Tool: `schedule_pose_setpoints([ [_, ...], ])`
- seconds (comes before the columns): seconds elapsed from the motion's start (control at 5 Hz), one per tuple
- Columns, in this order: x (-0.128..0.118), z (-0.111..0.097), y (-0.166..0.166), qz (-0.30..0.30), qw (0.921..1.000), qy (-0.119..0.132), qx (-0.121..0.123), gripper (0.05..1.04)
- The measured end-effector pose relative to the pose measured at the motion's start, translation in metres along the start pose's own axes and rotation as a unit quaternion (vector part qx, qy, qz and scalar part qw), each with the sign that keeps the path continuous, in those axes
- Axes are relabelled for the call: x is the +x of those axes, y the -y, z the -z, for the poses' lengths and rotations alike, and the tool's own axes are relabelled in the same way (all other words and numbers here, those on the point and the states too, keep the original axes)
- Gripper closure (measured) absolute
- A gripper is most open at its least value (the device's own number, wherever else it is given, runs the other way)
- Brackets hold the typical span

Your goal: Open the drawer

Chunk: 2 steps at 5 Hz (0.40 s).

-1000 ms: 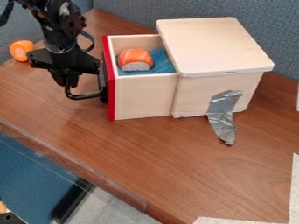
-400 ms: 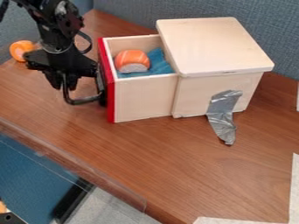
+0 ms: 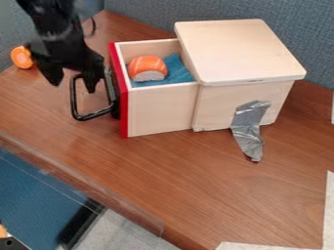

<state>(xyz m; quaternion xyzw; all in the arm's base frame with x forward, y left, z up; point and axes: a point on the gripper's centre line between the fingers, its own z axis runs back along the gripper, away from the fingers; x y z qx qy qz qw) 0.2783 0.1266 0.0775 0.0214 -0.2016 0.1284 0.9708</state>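
Over the upper left of the desk [image 3: 189, 176], my pincer [image 3: 72, 83] hangs with its two fingers spread well apart, tips down, holding nothing. They are near the upper end of the black handle [image 3: 73, 100]; whether either touches it, I cannot tell. It is a thin loop with rounded corners, stiff by the look of it and smooth enough to slide in a loose grip. I would take it across the middle of its outer bar and draw straight away from the box, so nothing skews or binds.

Behind the handle comes the drawer [image 3: 156, 110], standing a good way out of the left side of the box [image 3: 215, 107]. I judge it light, rigid and fairly sturdy, with bare wood that may rub as it runs; too hard a pull could bring it right out. Its front [image 3: 124, 117] is a flat red panel, its side plain and pale, its top open. Inside lie a blue cloth [image 3: 178, 70] and an orange and white toy sushi [image 3: 147, 66], which a jerk might shift. Silver tape [image 3: 248, 132] runs from the box's side down to the desk and probably steadies it against my pull.
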Motion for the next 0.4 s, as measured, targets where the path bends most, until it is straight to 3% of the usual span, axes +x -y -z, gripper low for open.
schedule_pose_setpoints([
  [0.2,0.012,-0.031,-0.003,0.084,0.9947,-0.001,-0.059,0.082],
  [0.4,0.018,-0.072,-0.009,0.148,0.9831,-0.007,-0.107,0.083],
])
